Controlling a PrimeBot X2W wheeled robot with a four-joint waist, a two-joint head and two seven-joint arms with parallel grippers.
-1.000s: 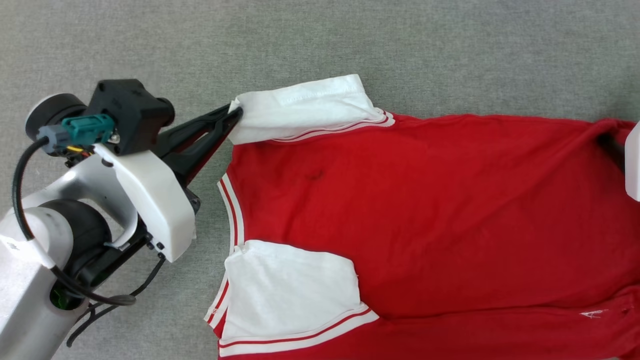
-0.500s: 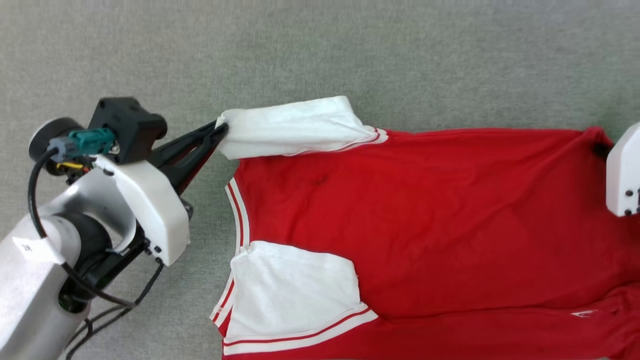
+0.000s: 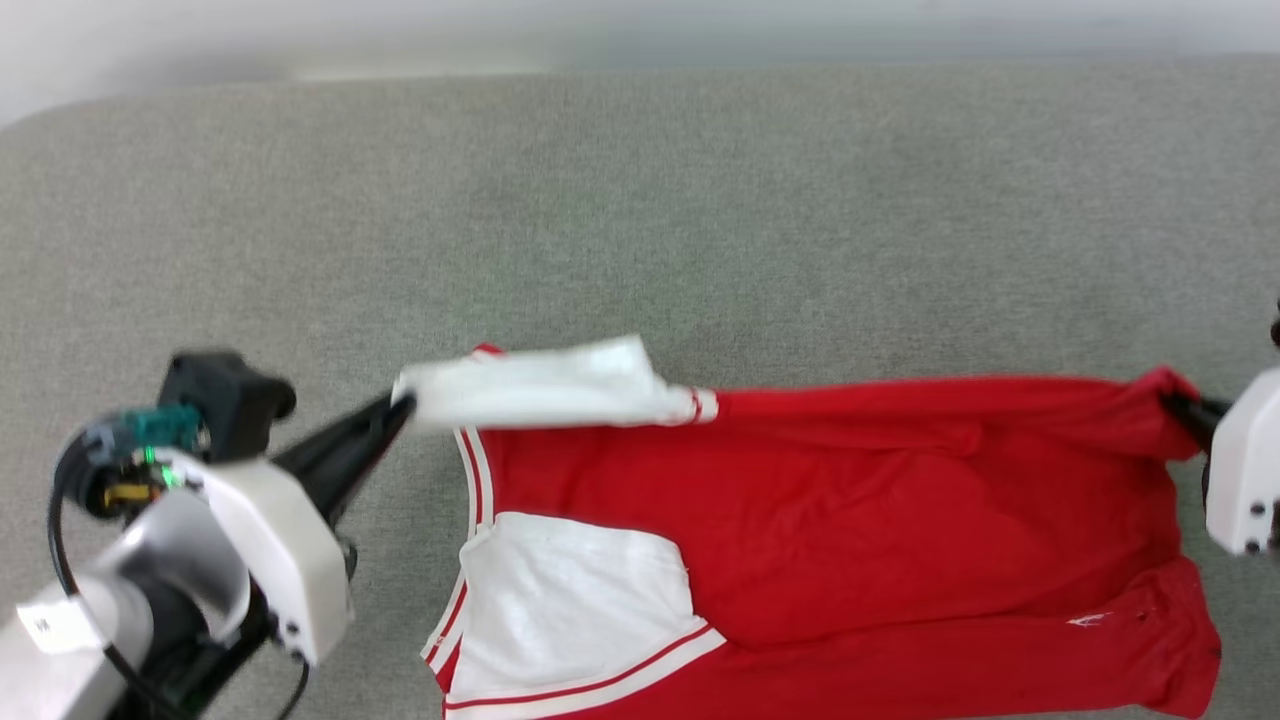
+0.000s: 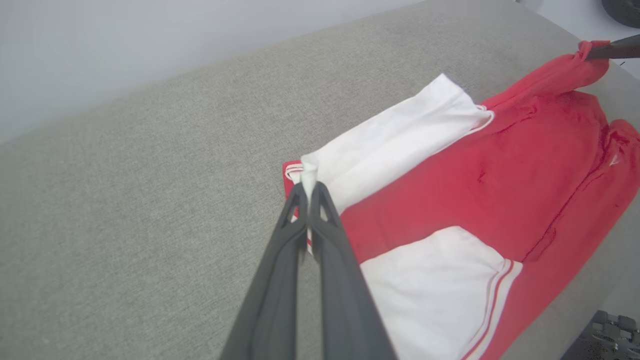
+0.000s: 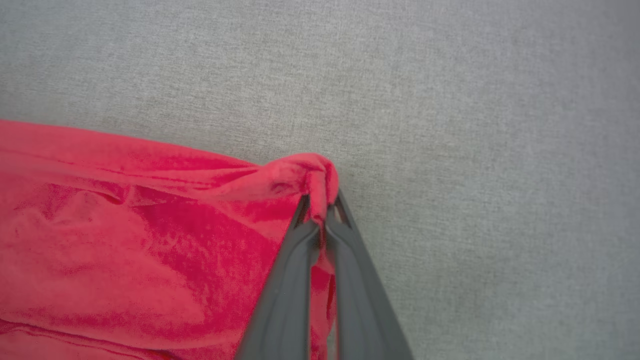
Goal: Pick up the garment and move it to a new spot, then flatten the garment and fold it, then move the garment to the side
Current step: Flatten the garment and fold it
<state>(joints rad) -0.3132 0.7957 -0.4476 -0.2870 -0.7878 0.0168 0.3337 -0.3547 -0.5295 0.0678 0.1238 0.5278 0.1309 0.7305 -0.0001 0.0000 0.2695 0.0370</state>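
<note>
The garment (image 3: 850,520) is a red T-shirt with white sleeves, spread back side up on the grey surface, collar to the left. My left gripper (image 3: 398,408) is shut on the far white sleeve's shoulder corner (image 4: 308,172), which is lifted off the surface. At the right, my right gripper (image 3: 1180,405) is shut on the far red hem corner (image 5: 312,182), bunched between its fingers. The far edge of the garment (image 4: 500,165) hangs raised between the two grippers, while the near white sleeve (image 3: 580,600) lies flat. The garment (image 5: 125,240) sags left of the right gripper (image 5: 317,207).
Grey fabric surface (image 3: 640,220) stretches behind and to both sides of the garment, with its far edge (image 3: 300,75) meeting a pale wall. In the left wrist view the surface's right edge (image 4: 590,280) drops off near the hem.
The head camera has drawn back, so the garment looks smaller. The right gripper shut on the hem corner and lifted it.
</note>
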